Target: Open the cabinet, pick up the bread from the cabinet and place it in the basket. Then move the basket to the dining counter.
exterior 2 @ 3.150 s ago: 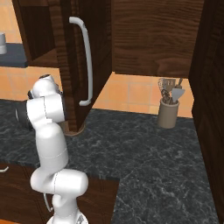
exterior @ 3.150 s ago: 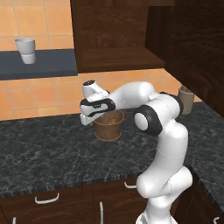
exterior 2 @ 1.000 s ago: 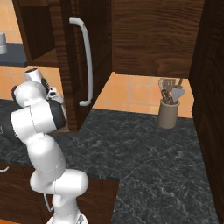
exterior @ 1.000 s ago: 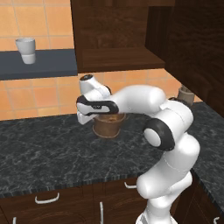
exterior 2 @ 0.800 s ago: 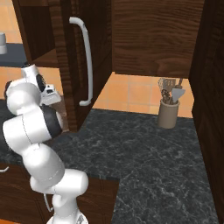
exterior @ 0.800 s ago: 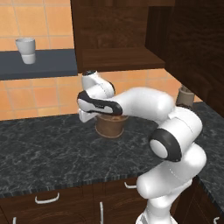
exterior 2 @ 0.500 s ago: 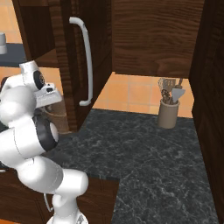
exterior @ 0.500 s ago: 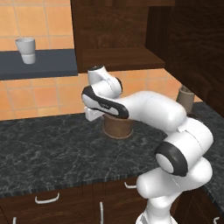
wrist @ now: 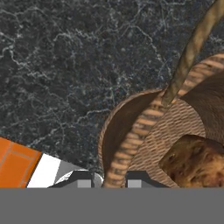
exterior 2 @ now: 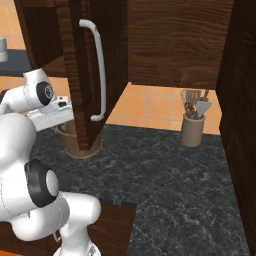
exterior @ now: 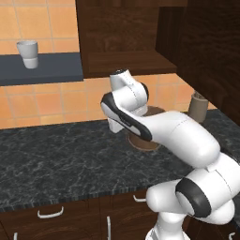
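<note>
Woven basket (wrist: 175, 131) on the dark counter (wrist: 65, 65), bread (wrist: 197, 162) already inside — tool (wrist: 114, 181) gripping its rim. Next, by judgement: lift and carry it to the dining counter.

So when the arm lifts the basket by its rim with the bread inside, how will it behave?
The basket looks woven and stiff, so the rim should hold shape between the fingers. The gripper straddles one side of the rim, so it will probably hang tilted. The bread lies loose on the bottom and may slide; the thin handle could swing.
</note>
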